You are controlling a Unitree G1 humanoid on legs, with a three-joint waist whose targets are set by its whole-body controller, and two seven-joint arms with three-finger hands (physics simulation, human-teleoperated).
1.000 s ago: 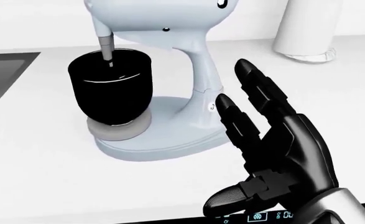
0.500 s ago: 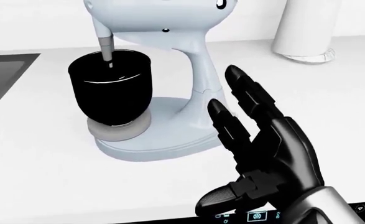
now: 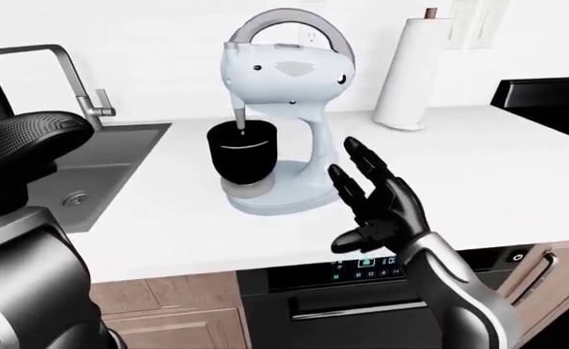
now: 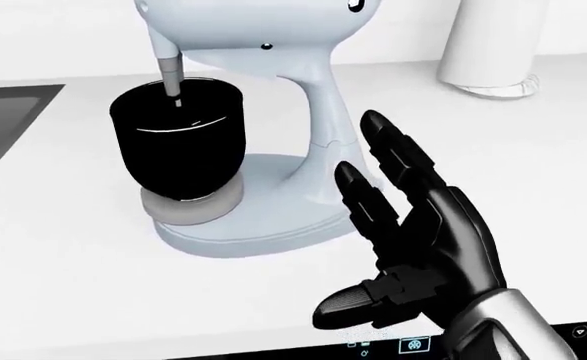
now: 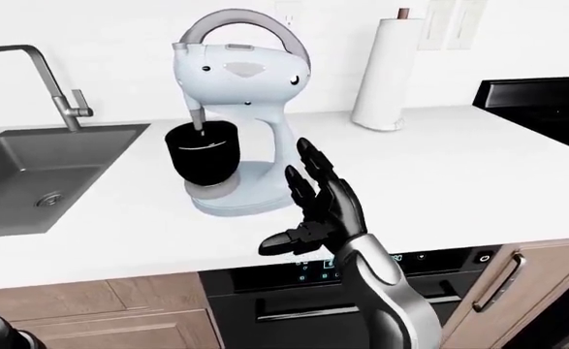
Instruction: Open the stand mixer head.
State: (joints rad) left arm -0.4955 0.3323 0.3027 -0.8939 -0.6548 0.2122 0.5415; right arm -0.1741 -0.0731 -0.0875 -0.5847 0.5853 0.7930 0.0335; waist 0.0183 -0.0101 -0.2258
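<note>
Right hand [image 4: 413,232], fingers spread and holding nothing, has drifted a bit closer to the stand mixer [image 5: 236,109]; its head's still down, so no progress yet.

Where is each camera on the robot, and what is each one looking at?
Head view: on the head, looking down at the mixer, bowl and open right hand.
Left-eye view: on the head, facing the counter, sink and towel roll; left arm shows.
Right-eye view: nearly the same, set rightward.
All share mixer and right hand.
</note>
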